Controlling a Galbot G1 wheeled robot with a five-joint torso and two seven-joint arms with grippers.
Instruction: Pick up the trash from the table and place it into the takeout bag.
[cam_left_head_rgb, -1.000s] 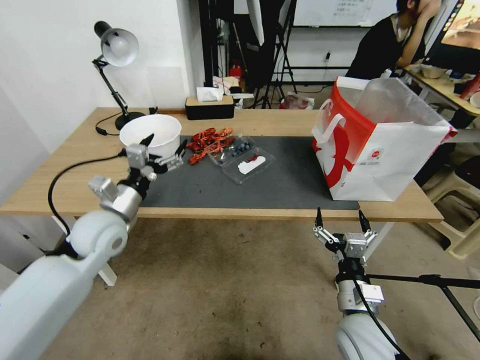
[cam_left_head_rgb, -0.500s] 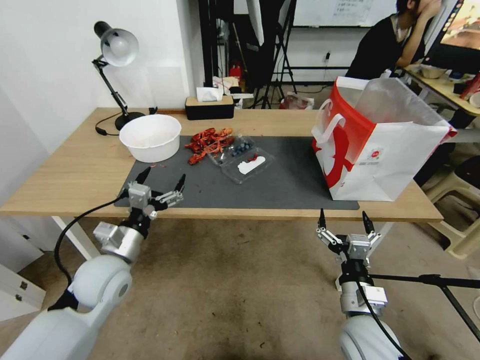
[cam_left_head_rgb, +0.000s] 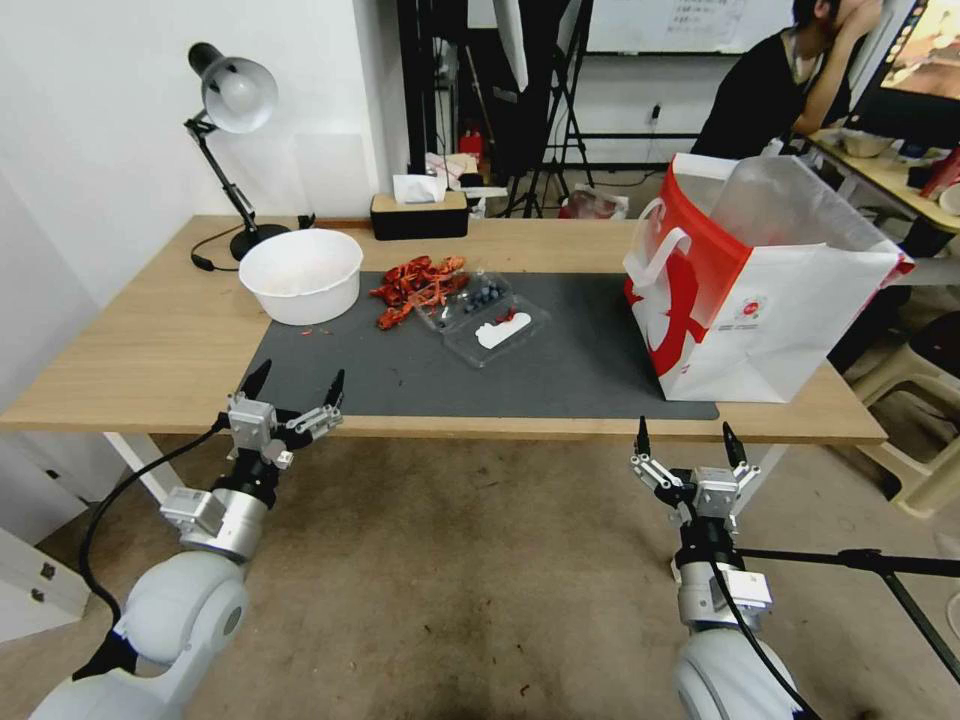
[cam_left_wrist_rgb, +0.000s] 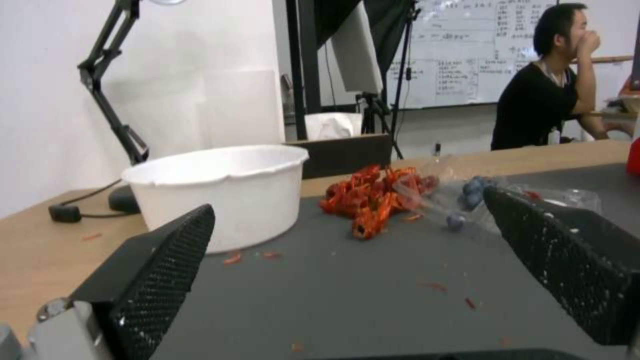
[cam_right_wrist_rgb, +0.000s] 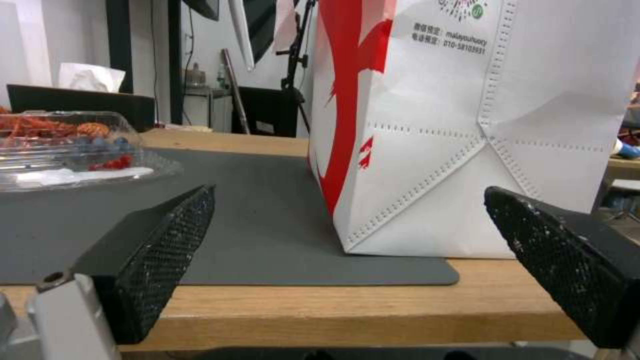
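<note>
**Trash on the mat, both my grippers empty at the table's near edge**

The trash lies ahead of my left fingers, in the middle of the dark grey rectangular mat (cam_left_head_rgb: 560, 370): a heap of red crayfish shells (cam_left_head_rgb: 418, 285) touching a clear plastic clamshell tray (cam_left_head_rgb: 482, 315) with blueberries and a white scrap inside. Beside the shells, farther left, stands a round white plastic bowl (cam_left_head_rgb: 300, 272), with red crumbs scattered near it. The large white paper takeout bag with a red side panel (cam_left_head_rgb: 760, 280) stands upright straight beyond my right fingers, on the mat's far right end.

My left gripper (cam_left_head_rgb: 290, 390) hovers at the near edge of the long light-wood table (cam_left_head_rgb: 150, 350), fingers spread wide, holding nothing. My right gripper (cam_left_head_rgb: 686, 447) hangs just above and before the table edge, fingers likewise spread and empty.

Behind the bowl, a black desk lamp (cam_left_head_rgb: 228, 120) and a dark tissue box (cam_left_head_rgb: 418, 210) sit at the back.
</note>
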